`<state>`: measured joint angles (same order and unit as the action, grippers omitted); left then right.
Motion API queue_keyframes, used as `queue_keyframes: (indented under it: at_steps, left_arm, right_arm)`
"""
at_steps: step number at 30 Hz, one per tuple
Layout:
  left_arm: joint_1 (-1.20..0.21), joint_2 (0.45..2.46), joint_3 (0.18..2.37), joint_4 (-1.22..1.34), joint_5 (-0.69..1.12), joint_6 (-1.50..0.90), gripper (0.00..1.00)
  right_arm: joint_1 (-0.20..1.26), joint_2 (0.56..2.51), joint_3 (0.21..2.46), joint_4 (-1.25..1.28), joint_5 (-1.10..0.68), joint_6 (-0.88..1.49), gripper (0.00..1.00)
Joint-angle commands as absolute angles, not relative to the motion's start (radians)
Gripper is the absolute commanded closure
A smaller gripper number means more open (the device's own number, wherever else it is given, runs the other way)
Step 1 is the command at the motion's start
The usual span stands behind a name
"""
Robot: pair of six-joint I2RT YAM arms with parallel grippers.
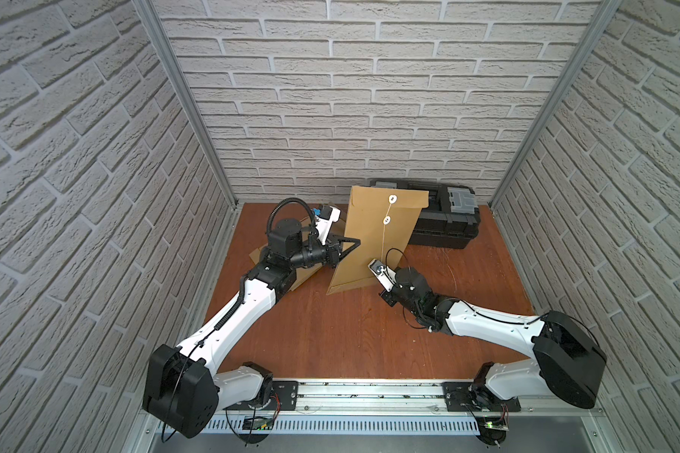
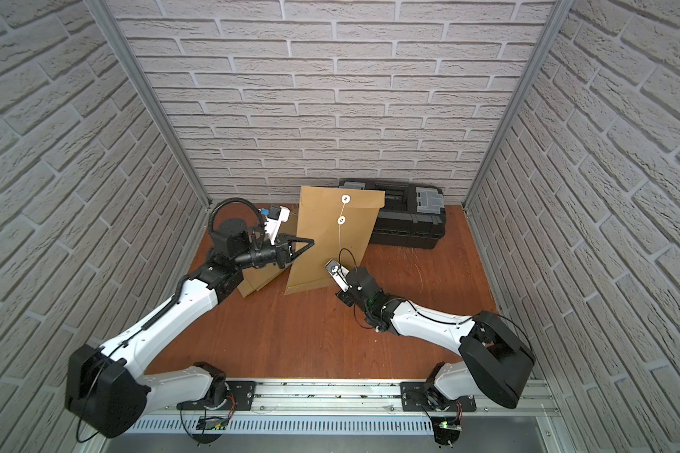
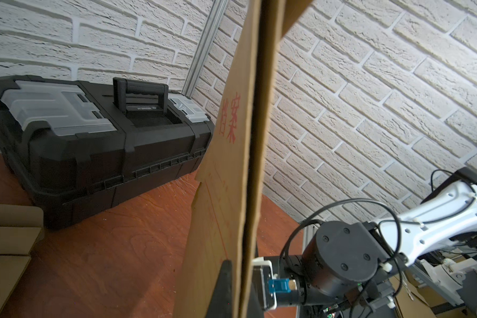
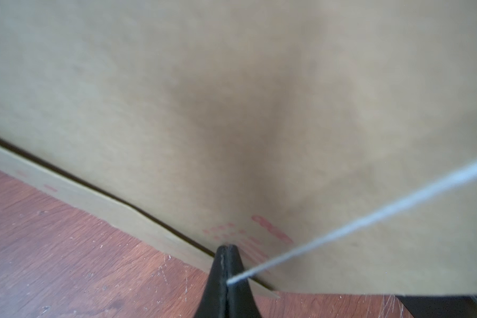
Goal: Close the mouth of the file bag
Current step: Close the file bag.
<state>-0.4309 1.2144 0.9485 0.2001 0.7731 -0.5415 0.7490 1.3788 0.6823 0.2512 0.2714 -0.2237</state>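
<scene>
A black toolbox [image 1: 446,223] with clear lid compartments sat at the back of the reddish wooden worktop [image 1: 330,333], against a white brick-patterned wall [image 1: 350,98]; flat brown sheets [image 2: 252,286] lay well apart from it.

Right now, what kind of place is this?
Probably a robot test booth: brick-pattern wall panels in a metal frame, with the left arm and right arm mounted on a rail.
</scene>
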Motion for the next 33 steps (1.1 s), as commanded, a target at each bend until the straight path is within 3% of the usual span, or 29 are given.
queue_keyframes:
  at_steps: [1, 17, 33]
  left_arm:
    - [-0.411, 1.167, 0.937, 0.366, 0.805, -0.584, 1.0]
    - [-0.351, 1.153, 0.893, 0.414, 0.771, -0.642, 1.0]
    - [-0.353, 1.181, 0.901, 0.336, 0.765, -0.606, 1.0]
  right_arm:
    - [0.709, 1.341, 0.658, 0.265, 0.209, -0.148, 0.97]
    - [0.444, 1.244, 0.619, 0.296, -0.179, 0.186, 0.97]
    - [0.33, 1.277, 0.812, -0.039, -0.233, 0.279, 0.97]
